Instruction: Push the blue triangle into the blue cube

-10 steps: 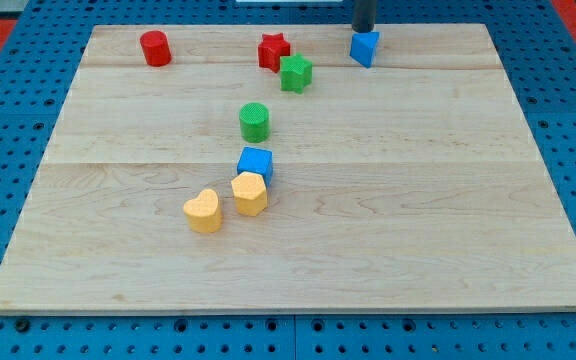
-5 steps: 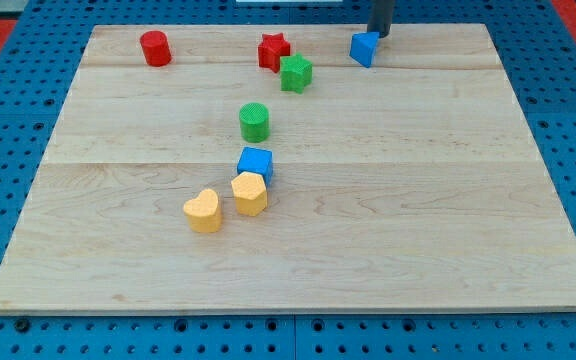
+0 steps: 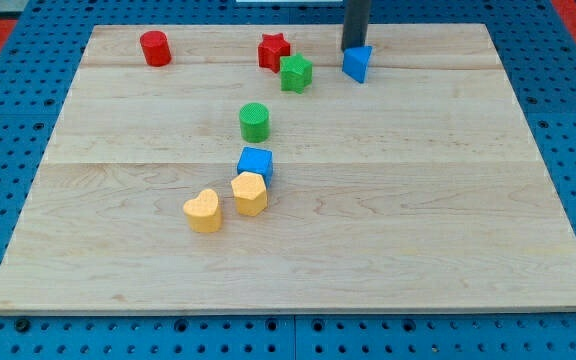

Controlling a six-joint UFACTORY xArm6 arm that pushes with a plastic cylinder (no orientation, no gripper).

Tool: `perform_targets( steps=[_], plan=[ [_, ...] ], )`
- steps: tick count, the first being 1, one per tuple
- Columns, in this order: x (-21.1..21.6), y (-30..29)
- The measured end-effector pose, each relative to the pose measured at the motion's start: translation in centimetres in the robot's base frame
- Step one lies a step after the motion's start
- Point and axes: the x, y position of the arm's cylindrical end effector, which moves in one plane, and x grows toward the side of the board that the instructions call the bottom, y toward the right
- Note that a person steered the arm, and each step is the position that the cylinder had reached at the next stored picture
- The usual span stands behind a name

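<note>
The blue triangle point(image 3: 358, 63) lies near the view's top, right of centre, on the wooden board point(image 3: 418, 200). My tip point(image 3: 354, 48) stands right at its upper edge, touching or nearly touching it. The blue cube point(image 3: 255, 164) sits near the board's middle, well below and left of the triangle, with a yellow hexagonal block point(image 3: 250, 193) against its lower side.
A green star point(image 3: 295, 72) and a red star point(image 3: 274, 50) lie left of the triangle. A green cylinder point(image 3: 254, 121) stands just above the blue cube. A red cylinder point(image 3: 154, 48) is at top left. A yellow heart point(image 3: 203, 211) lies at lower left.
My tip went right, then came back left to the triangle's upper edge. The blue triangle has shifted slightly down and left. The other blocks have not moved.
</note>
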Motion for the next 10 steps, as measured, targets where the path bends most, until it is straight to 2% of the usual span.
perform_targets(
  steps=[1, 2, 3, 5, 6, 8, 9, 10],
  plan=[
    [2.9, -2.6],
    [-1.1, -0.3],
    [-3.3, 1.7],
    [6.9, 0.8],
    [6.9, 0.9],
    [14.9, 0.7],
    [18.1, 3.1],
    [20.8, 1.9]
  ],
)
